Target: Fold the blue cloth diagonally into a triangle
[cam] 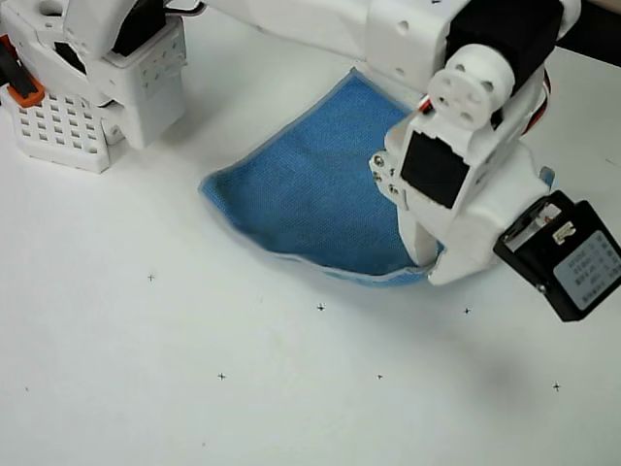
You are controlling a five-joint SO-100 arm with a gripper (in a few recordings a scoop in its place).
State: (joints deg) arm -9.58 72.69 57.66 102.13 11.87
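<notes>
You see the cloth (310, 199) lying on the white table (291, 388) near the middle of the overhead view, its near edge curled up. Your gripper (432, 264) sits low at the cloth's right corner, and its shut jaws hold the cloth's edge.

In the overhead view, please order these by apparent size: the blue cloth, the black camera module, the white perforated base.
1. blue cloth, partly hidden by the arm
2. black camera module
3. white perforated base
The module rides higher, nearer the camera, so it may look enlarged.
</notes>
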